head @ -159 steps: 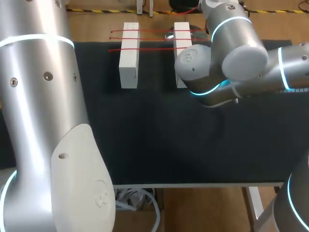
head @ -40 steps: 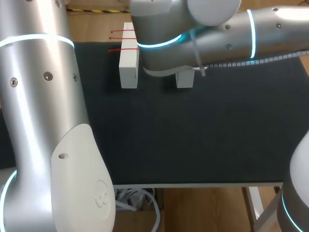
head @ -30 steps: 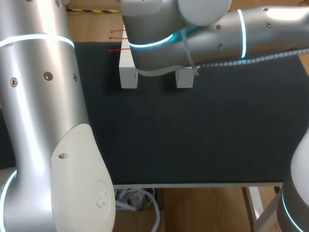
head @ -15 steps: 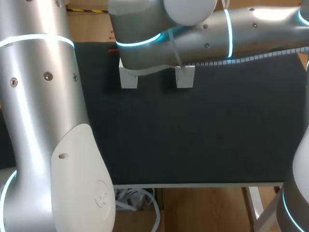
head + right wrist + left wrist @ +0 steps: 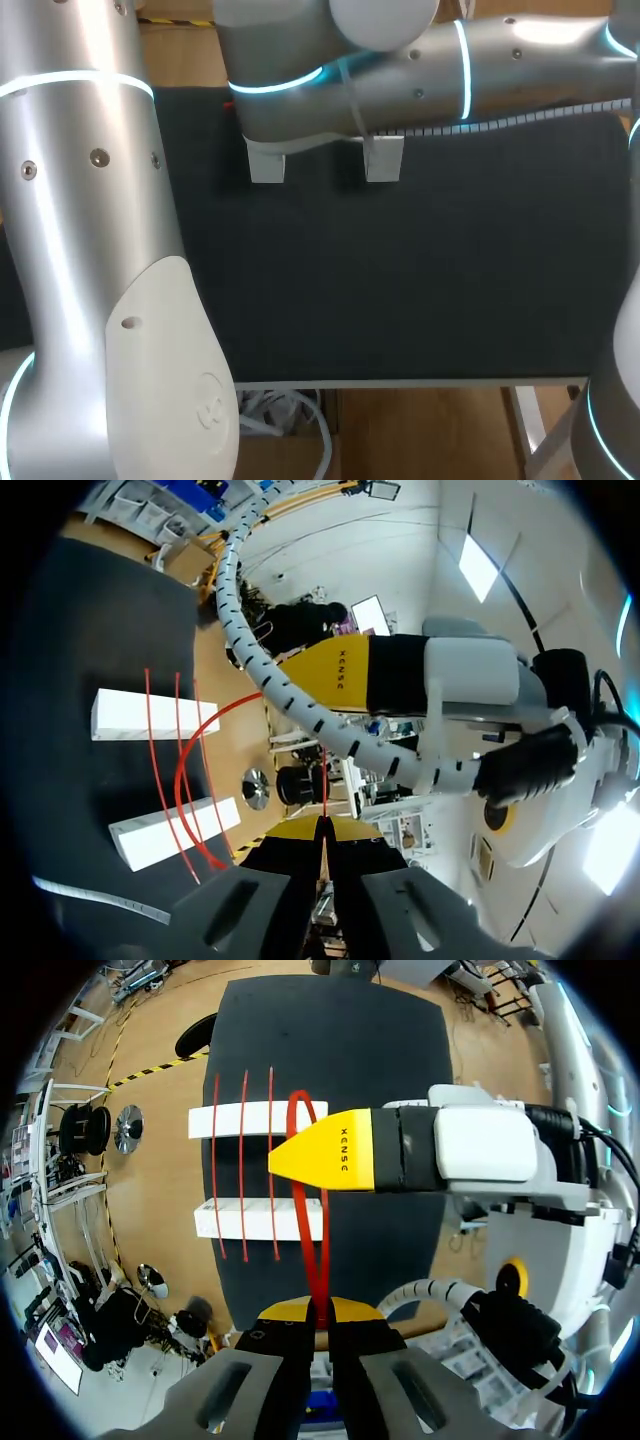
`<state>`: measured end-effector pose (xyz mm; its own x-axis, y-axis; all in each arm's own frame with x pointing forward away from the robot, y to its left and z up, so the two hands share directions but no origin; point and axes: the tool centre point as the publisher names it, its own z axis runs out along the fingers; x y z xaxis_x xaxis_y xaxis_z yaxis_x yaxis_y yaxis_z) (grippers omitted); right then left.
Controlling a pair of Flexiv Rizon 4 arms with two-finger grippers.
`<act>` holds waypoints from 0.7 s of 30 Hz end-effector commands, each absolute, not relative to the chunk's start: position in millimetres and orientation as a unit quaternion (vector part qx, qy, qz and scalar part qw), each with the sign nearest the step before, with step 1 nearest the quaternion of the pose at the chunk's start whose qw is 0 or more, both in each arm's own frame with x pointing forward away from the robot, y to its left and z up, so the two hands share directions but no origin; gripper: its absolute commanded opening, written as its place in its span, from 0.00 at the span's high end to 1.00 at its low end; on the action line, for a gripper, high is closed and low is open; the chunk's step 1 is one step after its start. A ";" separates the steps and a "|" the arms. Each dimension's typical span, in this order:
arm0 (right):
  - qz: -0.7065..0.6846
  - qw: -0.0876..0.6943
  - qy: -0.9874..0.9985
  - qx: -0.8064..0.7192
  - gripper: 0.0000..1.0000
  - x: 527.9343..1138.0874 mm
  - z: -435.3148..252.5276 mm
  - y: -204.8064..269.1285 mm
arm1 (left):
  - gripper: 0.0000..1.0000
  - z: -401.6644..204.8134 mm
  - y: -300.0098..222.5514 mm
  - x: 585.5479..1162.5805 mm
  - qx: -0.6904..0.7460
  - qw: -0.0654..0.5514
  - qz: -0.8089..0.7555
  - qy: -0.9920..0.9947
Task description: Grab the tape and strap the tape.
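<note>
Overhead, my right arm [image 5: 420, 70] hides the red tape [image 5: 318, 1280]; wrist views show it above the far white blocks [image 5: 255, 1120], pinched by left gripper [image 5: 318, 1305] and right gripper [image 5: 322, 825]. Fingertips [image 5: 335, 1152] carry lettering.

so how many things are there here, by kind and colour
white blocks: 2
red tapes across them: 3
red looped tape: 1
total: 6

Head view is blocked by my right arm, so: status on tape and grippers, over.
Left gripper shut on red tape. Right gripper shut on it too. Tape loops over white blocks, three strands across them. No obstruction seen.
</note>
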<state>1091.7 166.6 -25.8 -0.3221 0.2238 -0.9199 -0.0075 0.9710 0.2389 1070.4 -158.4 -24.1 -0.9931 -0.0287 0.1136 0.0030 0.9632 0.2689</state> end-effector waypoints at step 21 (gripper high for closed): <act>0.087 0.570 0.815 0.056 1.00 1086.2 -26.9 175.2 | 1.00 -20.7 -164.0 1077.4 0.034 0.258 -0.138 -0.956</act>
<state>1086.9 172.0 -29.3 -0.3400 0.1957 -0.9198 -0.0179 0.9766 0.2144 1070.4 -158.4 -24.1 -0.9931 -0.0287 0.1136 0.0030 0.9632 0.2689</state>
